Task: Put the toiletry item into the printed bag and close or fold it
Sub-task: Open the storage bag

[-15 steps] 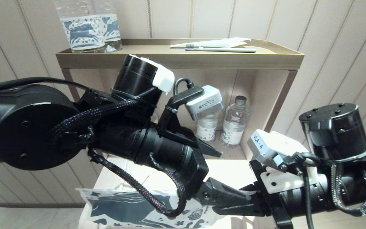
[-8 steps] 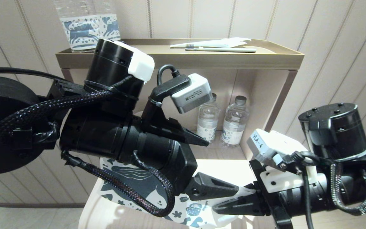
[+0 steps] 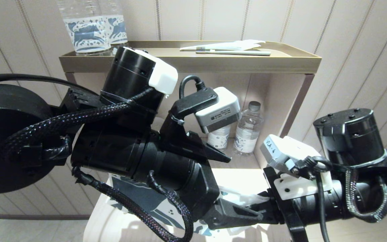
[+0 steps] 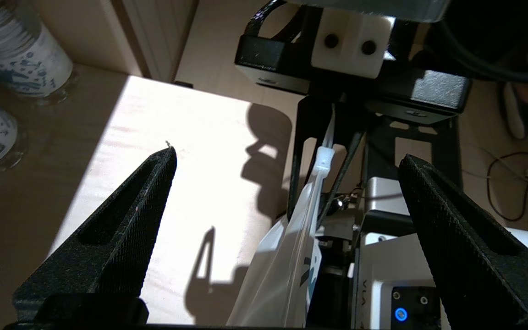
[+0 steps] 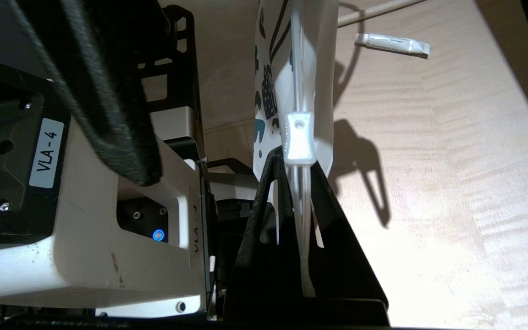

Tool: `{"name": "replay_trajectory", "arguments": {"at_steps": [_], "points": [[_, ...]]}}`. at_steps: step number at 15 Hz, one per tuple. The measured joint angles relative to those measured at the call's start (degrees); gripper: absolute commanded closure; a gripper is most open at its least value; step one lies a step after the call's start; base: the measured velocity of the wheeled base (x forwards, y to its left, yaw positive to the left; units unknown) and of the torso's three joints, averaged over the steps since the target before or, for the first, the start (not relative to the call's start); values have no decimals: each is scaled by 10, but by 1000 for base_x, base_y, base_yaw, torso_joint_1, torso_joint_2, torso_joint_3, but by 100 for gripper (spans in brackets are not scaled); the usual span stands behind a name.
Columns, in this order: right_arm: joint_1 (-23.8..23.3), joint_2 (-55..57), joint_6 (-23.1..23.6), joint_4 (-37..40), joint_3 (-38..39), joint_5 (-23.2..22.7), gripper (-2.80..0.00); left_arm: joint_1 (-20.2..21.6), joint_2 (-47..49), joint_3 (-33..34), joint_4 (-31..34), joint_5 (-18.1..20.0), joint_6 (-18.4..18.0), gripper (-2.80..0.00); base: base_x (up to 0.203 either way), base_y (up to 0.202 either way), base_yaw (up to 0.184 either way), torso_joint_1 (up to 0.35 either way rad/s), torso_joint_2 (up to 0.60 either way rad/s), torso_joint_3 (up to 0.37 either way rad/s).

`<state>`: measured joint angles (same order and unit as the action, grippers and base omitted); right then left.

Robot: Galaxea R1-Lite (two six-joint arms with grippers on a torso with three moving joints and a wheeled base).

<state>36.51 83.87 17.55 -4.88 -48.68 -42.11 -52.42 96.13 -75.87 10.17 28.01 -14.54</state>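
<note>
Two ribbed black fingers [image 5: 323,220] pinch glossy printed bag [image 5: 319,59]; left gripper [image 4: 287,160] agape

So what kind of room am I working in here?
Probably a hotel room or a mock-up of one: matching labelled water bottles in a small wooden stand, a toothbrush on top, panelled wall behind.

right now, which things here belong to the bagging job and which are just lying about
In the job: printed bag, pinched at its top edge by the right claw; left claw, open; pale stick on the table, possibly the toothbrush.
Lying about: grey-green toothbrush on the shelf top; labelled bottles; small sachet.
</note>
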Motion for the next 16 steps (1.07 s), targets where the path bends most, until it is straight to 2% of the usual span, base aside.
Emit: {"name": "replay_trajectory", "arguments": {"at_steps": [2,6,16], "points": [[-1,1,0,0,-1,0,0,-1,2,-2,6,-16,-1,-280,0,0,0,0,0,0],[0,1,0,0,-1,0,0,-5,2,-27,57,-17,-1,-280,0,0,0,0,0,0],[-1,-2,-9,1,-7,-3,0,-19,18,-29,36,-12,7,-280,0,0,0,0,0,0]]}}
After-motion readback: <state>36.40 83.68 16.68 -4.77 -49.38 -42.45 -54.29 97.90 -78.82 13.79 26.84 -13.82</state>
